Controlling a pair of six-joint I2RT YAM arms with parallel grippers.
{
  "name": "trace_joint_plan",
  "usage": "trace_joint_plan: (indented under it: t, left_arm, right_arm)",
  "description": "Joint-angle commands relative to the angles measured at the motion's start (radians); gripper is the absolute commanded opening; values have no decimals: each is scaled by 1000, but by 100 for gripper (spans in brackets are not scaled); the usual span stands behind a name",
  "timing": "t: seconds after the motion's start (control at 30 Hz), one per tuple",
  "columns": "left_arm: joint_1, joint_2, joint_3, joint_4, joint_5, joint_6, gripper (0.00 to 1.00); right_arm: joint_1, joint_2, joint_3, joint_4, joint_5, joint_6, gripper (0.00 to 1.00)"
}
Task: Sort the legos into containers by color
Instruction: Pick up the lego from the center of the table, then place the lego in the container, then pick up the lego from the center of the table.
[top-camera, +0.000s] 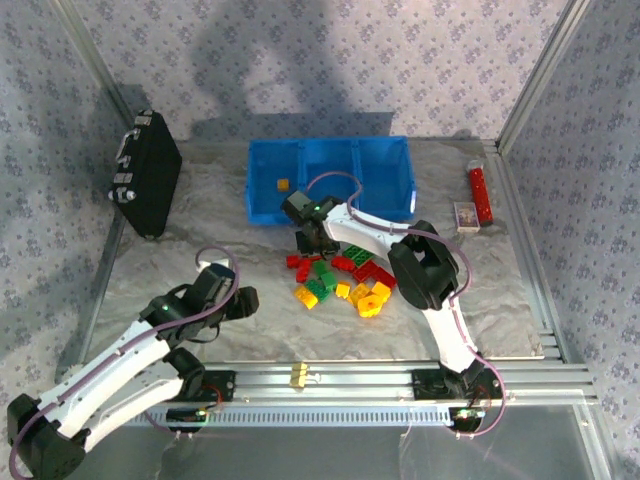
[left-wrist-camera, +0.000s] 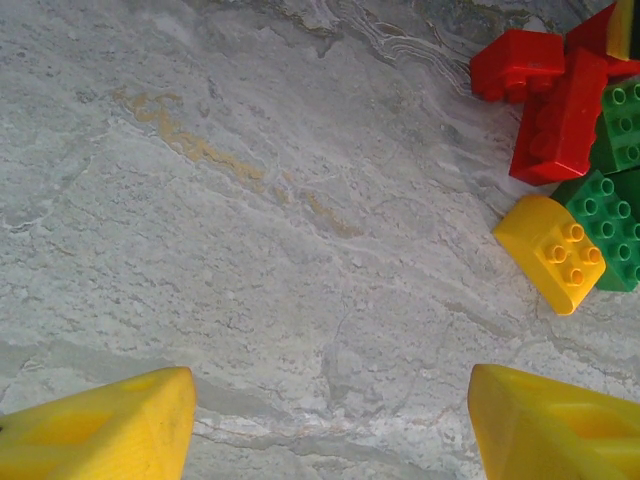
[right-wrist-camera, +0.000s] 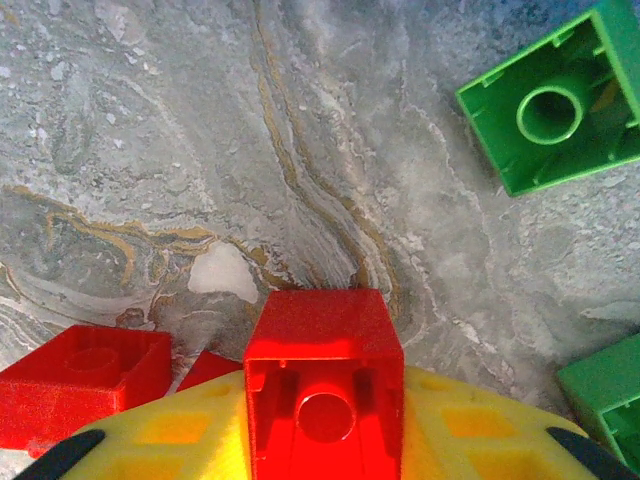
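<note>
Right wrist: right gripper (right-wrist-camera: 322, 455) is clamping a red brick (right-wrist-camera: 320, 340), which is sticking out past the fingertips. Left gripper (left-wrist-camera: 330, 425) is hanging fingers apart, legos (left-wrist-camera: 575, 160) lying ahead-right of them. Risk: the brick may be pivoting loose before reaching the tray (top-camera: 262, 200)

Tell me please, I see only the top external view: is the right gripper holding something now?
Observer: Yes. In the right wrist view the right gripper is shut on a small red plastic brick, its hollow side toward the camera.
Operator: And the left gripper?
Observer: The left gripper is open; its yellow fingers stand wide apart over the grey marbled table.
Operator: Is any brick near it?
Observer: A yellow sloped plastic brick with four studs lies ahead of it, against a green brick.
</note>
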Motion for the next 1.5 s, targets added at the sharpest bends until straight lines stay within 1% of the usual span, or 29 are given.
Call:
trace_joint_plan:
  t: [0.0,0.17,0.3,0.4,0.53,0.57,0.6,0.63,0.67,0.7,0.73,0.77,0.8,0.87,0.97,1.0,1.17,1.3,1.33,1.4,1.47]
  left_arm:
    - [-5,-12,-4,-5,-18,-11,72]
    - [-5,-20,-3,9,-5,7,72]
    - [-10,-11,4,0,-8,29,71]
    - [-26,-6,16,-3,-10,31,71]
    - [-69,-5,29,10,-28,17,70]
    - [-79,-1,32,13,-33,12,70]
    - [-90,3,34,15,-38,7,70]
    - [-98,7,36,16,-41,1,69]
    - [-107,10,41,14,-43,-4,69]
    - [-117,11,44,7,-47,-9,69]
    - [-125,9,44,6,-55,-14,69]
    - [-133,5,38,7,-63,-20,69]
    - [-139,-2,29,15,-68,-23,69]
    - [-139,-6,11,42,-62,-27,69]
    - [-139,3,3,48,-56,-26,69]
    - [-139,7,4,79,-55,-22,69]
    - [-139,21,1,83,-56,-15,69]
    - [-139,13,-17,94,-52,-28,68]
    - [-139,10,-21,97,-50,-33,68]
    - [-140,8,-28,102,-48,-37,68]
    - [-140,8,-32,102,-46,-39,68]
  right_arm:
    - [-1,-17,28,-49,48,10,33]
    - [-1,-149,42,-89,107,-20,33]
    - [-33,-206,115,-131,135,-72,33]
    - [-93,-182,203,-142,116,-110,33]
    - [-183,-56,408,-179,57,-151,33]
    - [-201,-11,469,-189,31,-168,38]
    - [-217,35,541,-214,15,-179,56]
    - [-228,69,600,-248,3,-192,71]
    - [-230,98,672,-297,40,-192,84]
    - [-219,88,679,-312,74,-194,89]
    - [-201,48,635,-289,96,-208,91]
    - [-182,-9,548,-225,109,-219,92]
    - [-170,-78,456,-154,110,-225,91]
    - [-158,-175,298,-73,80,-216,90]
    - [-135,-276,141,-32,47,-216,87]
    - [-124,-303,96,-27,48,-217,85]
    - [-65,-433,-130,44,32,-205,79]
    - [-9,-500,-260,81,4,-179,72]
    - [3,-506,-280,79,8,-175,71]
    - [32,-513,-317,77,6,-170,65]
    - [57,-513,-347,78,-5,-164,62]
